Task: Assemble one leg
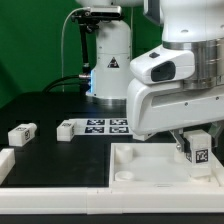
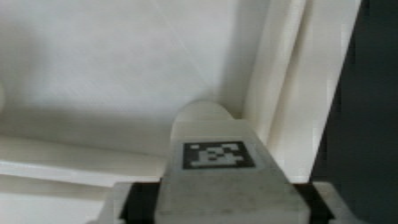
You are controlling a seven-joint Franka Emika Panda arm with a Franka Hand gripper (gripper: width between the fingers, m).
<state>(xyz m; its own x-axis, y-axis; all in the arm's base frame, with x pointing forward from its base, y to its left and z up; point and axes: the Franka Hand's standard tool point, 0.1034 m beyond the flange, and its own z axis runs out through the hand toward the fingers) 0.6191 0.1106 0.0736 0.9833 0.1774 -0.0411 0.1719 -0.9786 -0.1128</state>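
Pointing straight down, claw (image 1: 198,146) clasps the leg (image 1: 199,153).

The leg (image 2: 217,165) is being cut off at the wrist view's edge; the gripper (image 1: 198,146) is being partly hidden by the arm's housing (image 1: 170,90).

The jaws hold the leg (image 1: 199,153); white board (image 1: 140,166) below.
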